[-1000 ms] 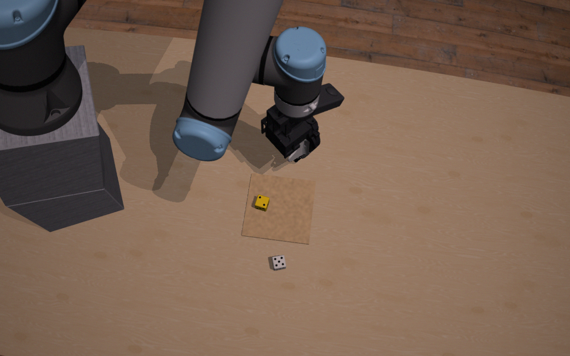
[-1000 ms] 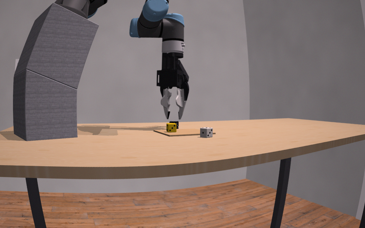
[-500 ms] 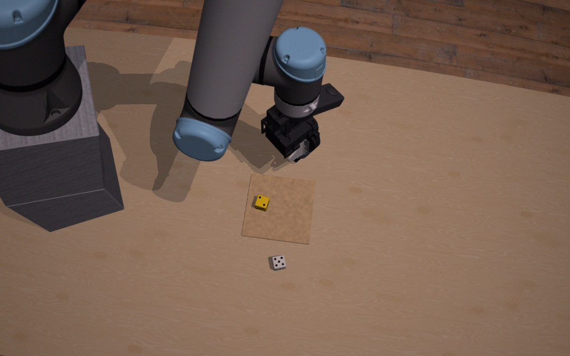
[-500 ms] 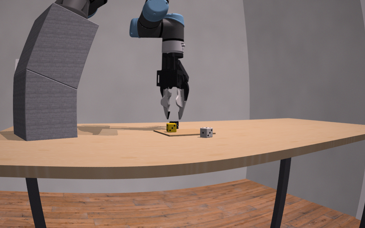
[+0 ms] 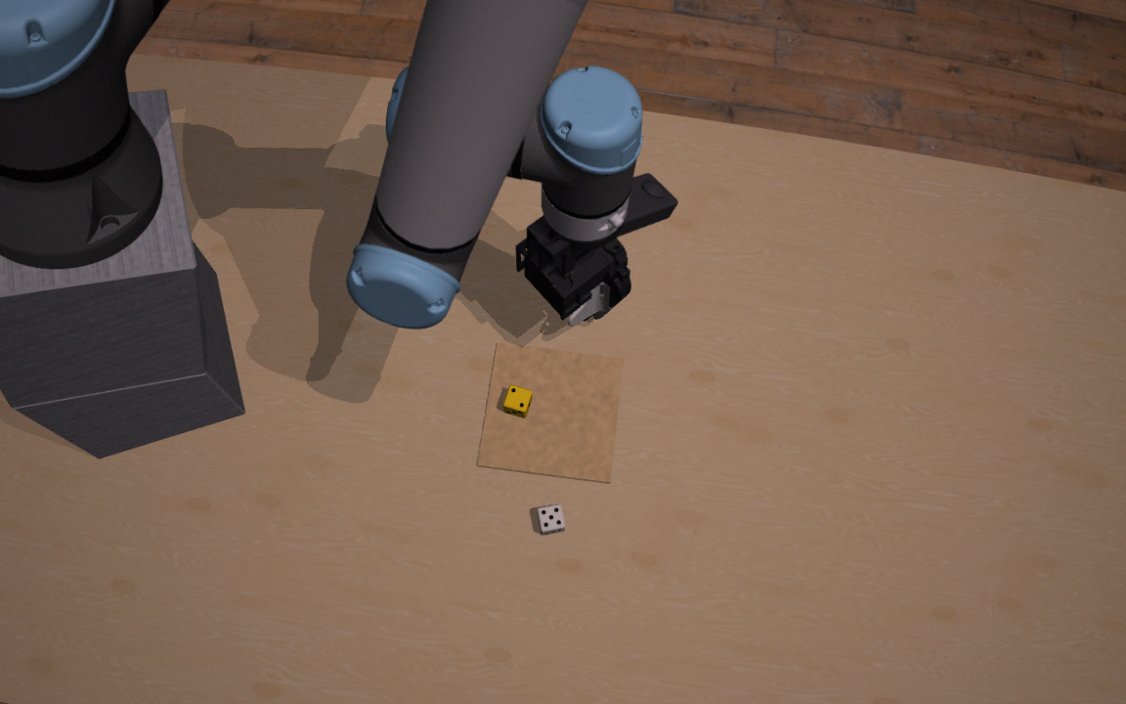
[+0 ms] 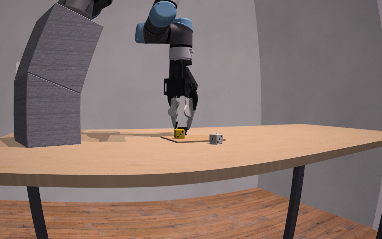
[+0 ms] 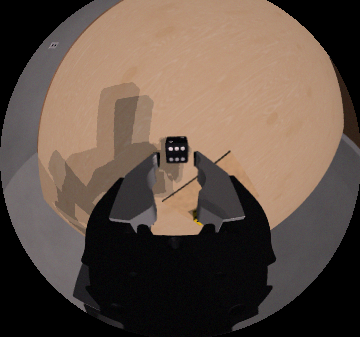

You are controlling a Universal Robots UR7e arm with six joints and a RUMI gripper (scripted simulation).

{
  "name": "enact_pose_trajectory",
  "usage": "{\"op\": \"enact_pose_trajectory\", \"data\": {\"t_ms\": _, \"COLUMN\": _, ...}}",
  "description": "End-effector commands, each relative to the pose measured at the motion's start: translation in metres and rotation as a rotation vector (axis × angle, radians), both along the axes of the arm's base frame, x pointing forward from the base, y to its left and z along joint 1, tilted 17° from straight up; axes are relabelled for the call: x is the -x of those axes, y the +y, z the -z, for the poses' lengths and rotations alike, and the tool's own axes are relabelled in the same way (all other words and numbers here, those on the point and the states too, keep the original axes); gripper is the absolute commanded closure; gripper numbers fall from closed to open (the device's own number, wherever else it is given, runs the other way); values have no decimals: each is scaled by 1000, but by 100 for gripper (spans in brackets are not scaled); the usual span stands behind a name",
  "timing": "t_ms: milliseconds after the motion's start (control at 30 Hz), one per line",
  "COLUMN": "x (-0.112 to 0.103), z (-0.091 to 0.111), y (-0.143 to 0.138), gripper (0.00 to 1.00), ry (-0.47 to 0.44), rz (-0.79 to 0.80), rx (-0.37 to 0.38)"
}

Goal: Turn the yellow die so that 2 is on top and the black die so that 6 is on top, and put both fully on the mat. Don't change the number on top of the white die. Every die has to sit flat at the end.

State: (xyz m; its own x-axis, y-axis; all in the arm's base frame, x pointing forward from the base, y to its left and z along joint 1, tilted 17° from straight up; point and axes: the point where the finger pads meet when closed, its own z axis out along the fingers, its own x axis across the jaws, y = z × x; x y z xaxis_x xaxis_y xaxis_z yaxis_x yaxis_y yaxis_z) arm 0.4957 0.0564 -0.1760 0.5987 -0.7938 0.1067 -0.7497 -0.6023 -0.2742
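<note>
Two mishaps threaten: an off-centre descent could knock the black die [image 6: 182,130] [image 7: 176,149], or a skewed pinch could twist it. The gripper [image 5: 586,318] [image 6: 182,126] [image 7: 176,153] is parted, grasping nothing; the die sits on the table [image 5: 812,437] [image 6: 127,154] [image 7: 225,52] off the mat [image 5: 567,419] [image 6: 196,140] [image 7: 240,172], low between the fingertips' lines.

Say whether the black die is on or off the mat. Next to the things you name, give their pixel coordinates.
Off: the wrist view shows the black die [image 6: 185,130] [image 7: 177,149] on the tabletop [image 5: 812,437] [image 6: 112,160] [image 7: 225,67], outside the edge of the mat [image 5: 576,419] [image 6: 193,140] [image 7: 240,171].

The yellow die [image 5: 517,400] [image 6: 179,133] sits on the mat [image 5: 574,419] [image 6: 192,140], between the black die [image 6: 185,130] [image 7: 177,149] and white die [image 5: 551,518] [image 6: 216,138].
</note>
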Motion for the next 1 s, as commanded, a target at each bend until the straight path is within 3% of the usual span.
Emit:
{"op": "enact_pose_trajectory", "data": {"t_ms": 0, "x": -3, "z": 7, "y": 1, "gripper": 76, "ry": -1, "rz": 0, "rx": 0}}
{"op": "enact_pose_trajectory", "data": {"t_ms": 967, "x": -5, "z": 14, "y": 1, "gripper": 76, "ry": -1, "rz": 0, "rx": 0}}
